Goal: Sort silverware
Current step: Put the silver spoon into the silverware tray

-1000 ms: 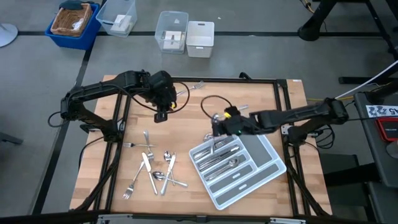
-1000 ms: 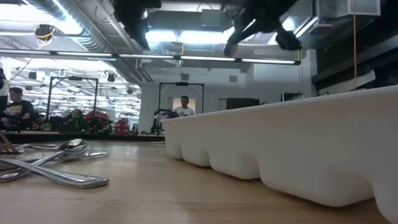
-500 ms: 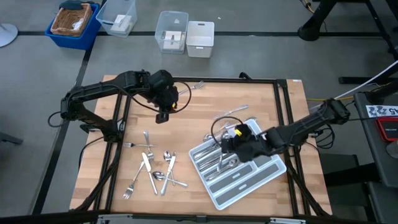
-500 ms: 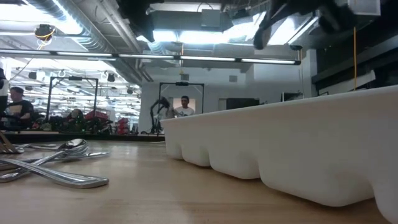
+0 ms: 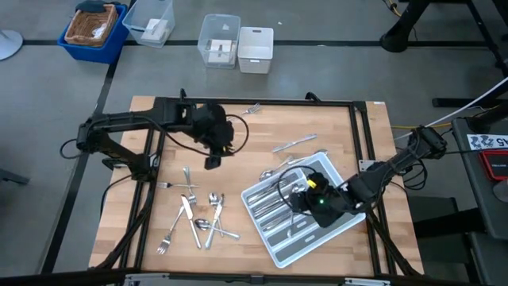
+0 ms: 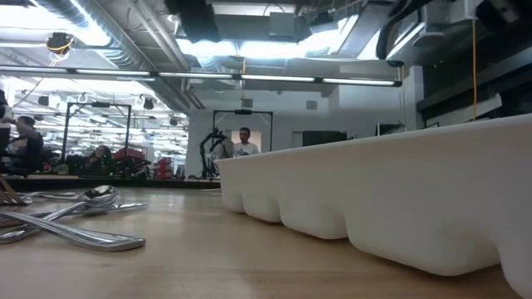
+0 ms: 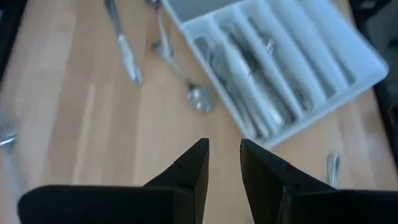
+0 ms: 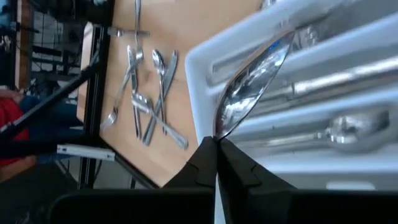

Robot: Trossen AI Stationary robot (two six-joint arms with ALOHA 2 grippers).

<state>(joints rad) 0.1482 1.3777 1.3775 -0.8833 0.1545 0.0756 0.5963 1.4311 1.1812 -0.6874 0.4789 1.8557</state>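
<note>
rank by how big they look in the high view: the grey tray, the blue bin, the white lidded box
1. grey tray, clearly largest.
2. blue bin, partly cut off by the picture's top edge.
3. white lidded box, smallest.

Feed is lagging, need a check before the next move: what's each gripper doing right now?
Left gripper: open, holding nothing, above the table.
Right gripper: shut on a spoon, over the tray.
</note>
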